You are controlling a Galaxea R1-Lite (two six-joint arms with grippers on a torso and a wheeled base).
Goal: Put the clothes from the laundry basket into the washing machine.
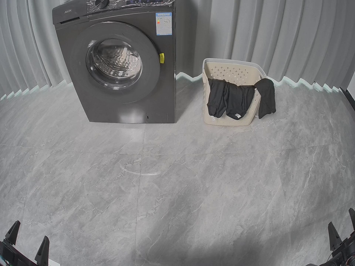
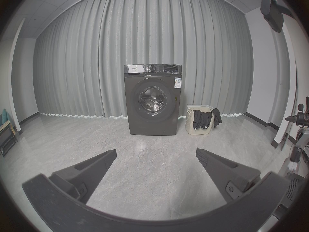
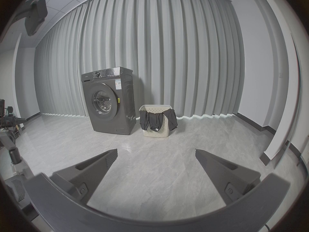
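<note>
Where the left gripper (image 1: 29,230) is seen, at seven o'clock in the head view, its two black fingers are spread wide apart and nothing is held between them. At eleven o'clock one dark grey front-loading washing machine (image 1: 118,56) is stood on the grey marbled tile floor (image 1: 177,189), with its round glass door shut and clear film wrapped over its control panel. Just beside it, at one o'clock, one cream perforated plastic laundry basket (image 1: 236,71) is placed, apart from the machine's side. Black, soft, creased clothes (image 1: 236,100) are draped over the basket's front rim: two limp folds are hung down the front wall, and a third is hung over the corner farthest from the machine. Whether one garment or several is present cannot be told. At five o'clock the right gripper (image 1: 341,217) is seen, likewise released, with its fingers parted over bare floor. Both grippers are well apart from the basket. Pale grey pleated curtains (image 1: 259,23) are hung behind everything.
</note>
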